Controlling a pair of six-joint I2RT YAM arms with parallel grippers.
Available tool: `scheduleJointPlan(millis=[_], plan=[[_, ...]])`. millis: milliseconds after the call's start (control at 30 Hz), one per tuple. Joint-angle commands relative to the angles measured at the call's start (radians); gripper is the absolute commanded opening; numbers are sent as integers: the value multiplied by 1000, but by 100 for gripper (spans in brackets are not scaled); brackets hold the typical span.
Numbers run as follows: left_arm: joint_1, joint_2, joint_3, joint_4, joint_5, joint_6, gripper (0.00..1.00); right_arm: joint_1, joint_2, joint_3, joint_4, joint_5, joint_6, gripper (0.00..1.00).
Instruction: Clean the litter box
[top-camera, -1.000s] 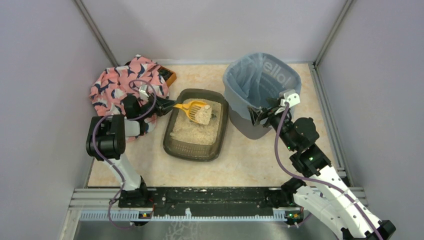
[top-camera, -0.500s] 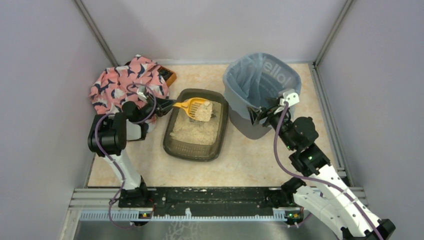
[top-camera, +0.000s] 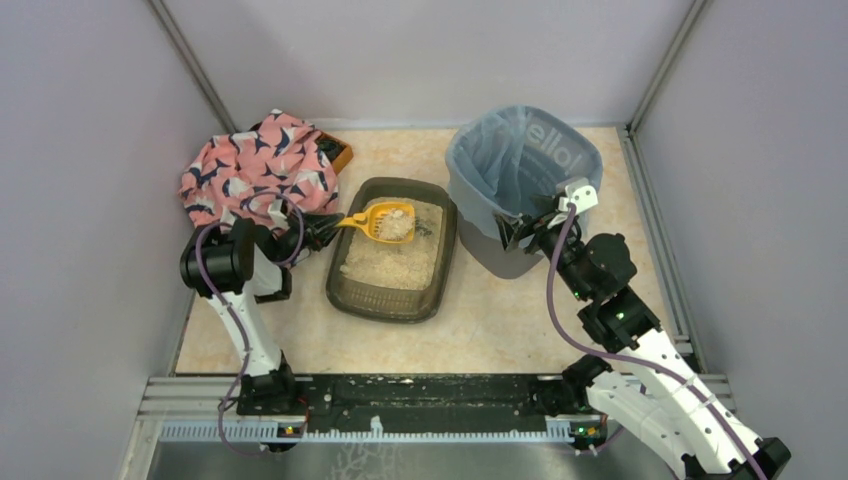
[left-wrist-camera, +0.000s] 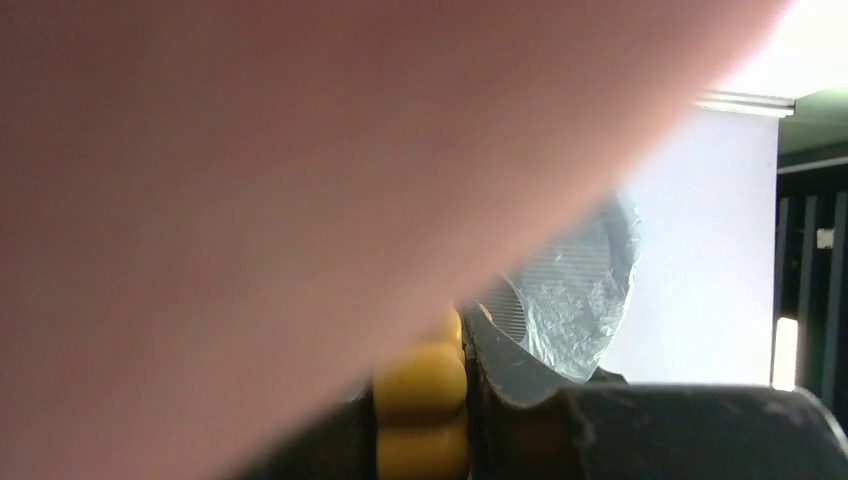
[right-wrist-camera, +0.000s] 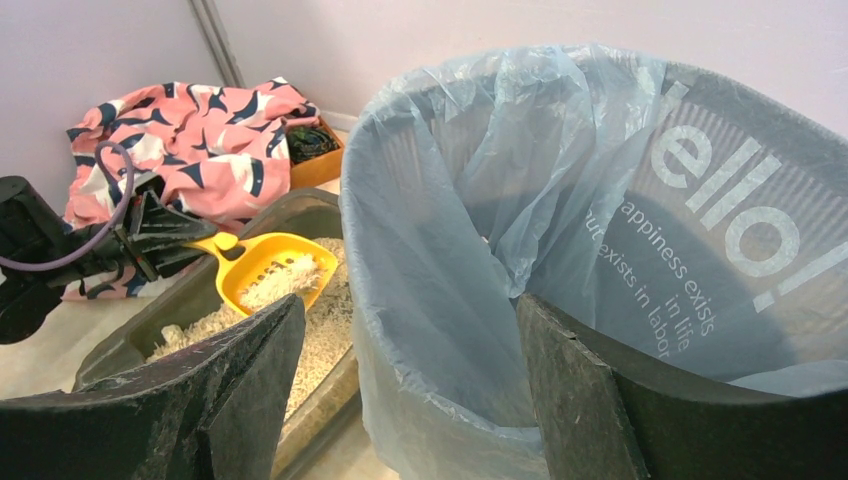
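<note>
Obs., left to right.

A pink cloth (top-camera: 255, 165) with dark bird shapes lies heaped just behind my left pincer (top-camera: 322, 228), covering most of an orange box (top-camera: 341, 155); its contents are too dark to make out.

Left pincer: clamped on the handle of the yellow scoop (top-camera: 388, 222). Wrist view shows the yellow handle pinched between the two dark fingers; much of that view is blocked by a pink blur. The scoop bowl reaches out ahead of the pincer, held over the far half of the tray, and carries a pale heap of litter.

The litter box (top-camera: 384, 305) sits directly in front of the left pincer and between my two pincers. It is a low, dark grey-brown, see-through tray with rounded corners. The litter (top-camera: 390, 265) is beige and grainy, spread unevenly, with dark bare floor showing at the far right corner.

The grey bin (top-camera: 488, 250) stands just beside the tray. It is lined with a blue bag (right-wrist-camera: 470, 180) folded over the rim, and I see nothing but the liner inside.

Right pincer (top-camera: 522, 228): jaws apart, astride the near rim of the bin, one finger outside the wall and one inside the bag.
</note>
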Motion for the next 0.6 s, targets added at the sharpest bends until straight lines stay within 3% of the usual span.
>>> scheduleJointPlan(millis=[0,433,567], plan=[[-19,-24,-5,234,3,-17,0,0,18,15,-76,2,16,78],[-60,-149,6,58,37,121,0,0,20,8,-67,-2,19,78],[-51,-208,15,-102,29,225,0,0,22,11,-68,-6,19,78]])
